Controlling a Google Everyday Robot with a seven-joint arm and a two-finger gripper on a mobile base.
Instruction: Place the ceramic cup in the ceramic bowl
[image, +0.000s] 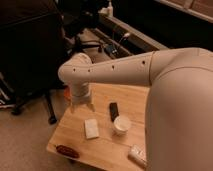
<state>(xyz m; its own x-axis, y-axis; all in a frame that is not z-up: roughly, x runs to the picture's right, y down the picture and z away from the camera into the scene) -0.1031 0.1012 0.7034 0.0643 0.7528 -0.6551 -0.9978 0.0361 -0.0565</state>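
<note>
The ceramic cup (121, 125), small, white and handleless, stands upright on the wooden table (107, 150), right of the middle. The ceramic bowl (66, 93), red-orange, shows only as a sliver at the table's far left edge, mostly hidden behind my wrist. My gripper (82, 106) points down over the far left part of the table, right beside the bowl and well left of the cup. Its fingers stand apart and hold nothing.
A flat white block (91, 128) lies left of the cup and a black oblong object (114, 111) just behind it. A dark red oblong object (65, 151) lies at the front left edge and a white object (137, 155) at the front right. A dark chair (30, 50) stands to the left.
</note>
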